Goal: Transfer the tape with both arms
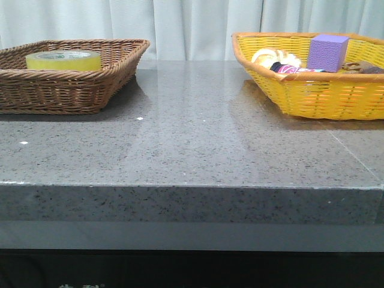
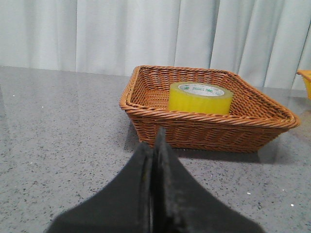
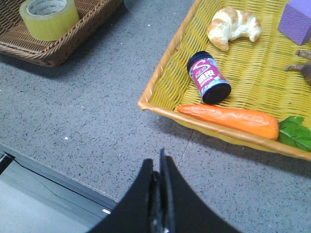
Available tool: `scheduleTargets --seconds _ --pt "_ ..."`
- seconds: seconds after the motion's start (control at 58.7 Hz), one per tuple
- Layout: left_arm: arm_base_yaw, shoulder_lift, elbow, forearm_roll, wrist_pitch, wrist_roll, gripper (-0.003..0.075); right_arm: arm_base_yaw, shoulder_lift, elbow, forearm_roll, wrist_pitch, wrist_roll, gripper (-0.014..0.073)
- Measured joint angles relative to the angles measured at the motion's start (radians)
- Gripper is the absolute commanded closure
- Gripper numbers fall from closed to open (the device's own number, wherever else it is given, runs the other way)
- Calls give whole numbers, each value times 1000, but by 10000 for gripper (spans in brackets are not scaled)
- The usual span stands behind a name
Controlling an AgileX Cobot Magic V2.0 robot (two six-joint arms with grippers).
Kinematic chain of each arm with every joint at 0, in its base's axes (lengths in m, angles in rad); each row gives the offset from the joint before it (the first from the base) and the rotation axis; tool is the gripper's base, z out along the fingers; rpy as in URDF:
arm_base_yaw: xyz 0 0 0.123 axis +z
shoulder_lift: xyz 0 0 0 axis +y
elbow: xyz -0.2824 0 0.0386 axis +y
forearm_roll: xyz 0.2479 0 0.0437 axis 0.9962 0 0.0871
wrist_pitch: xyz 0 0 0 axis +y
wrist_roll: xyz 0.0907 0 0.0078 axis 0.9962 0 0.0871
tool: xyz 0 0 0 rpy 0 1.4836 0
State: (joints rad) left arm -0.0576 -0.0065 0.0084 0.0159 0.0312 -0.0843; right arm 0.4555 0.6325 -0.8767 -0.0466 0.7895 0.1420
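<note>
The tape [image 1: 63,60] lies flat in the brown wicker basket [image 1: 72,90] at the far left of the speckled grey stone table [image 1: 192,150]. The left gripper [image 2: 154,145] hangs over bare table well short of that basket, its dark fingers pressed together on nothing. The right gripper [image 3: 159,167], likewise closed and empty, hangs near the table's front edge, beside the yellow woven basket [image 3: 165,82] holding a croissant [image 3: 233,26], jar [image 3: 209,77], carrot [image 3: 228,119] and purple block [image 3: 297,22].
</note>
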Motion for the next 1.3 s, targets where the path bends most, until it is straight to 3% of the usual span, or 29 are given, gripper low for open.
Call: scheduleTargets --seconds 0.716,0.955,1.125,1.295 --pt "0 0 0 -1 0 0 740 -6 -11 11 -2 -4 0 662" --pt "0 0 0 -1 0 0 740 -177 -184 181 2 -136 -13 659" --pt "0 0 0 -1 0 0 740 -338 -400 419 31 -327 -26 659" --pt "0 0 0 -1 0 0 740 -432 -549 632 82 -491 -29 659"
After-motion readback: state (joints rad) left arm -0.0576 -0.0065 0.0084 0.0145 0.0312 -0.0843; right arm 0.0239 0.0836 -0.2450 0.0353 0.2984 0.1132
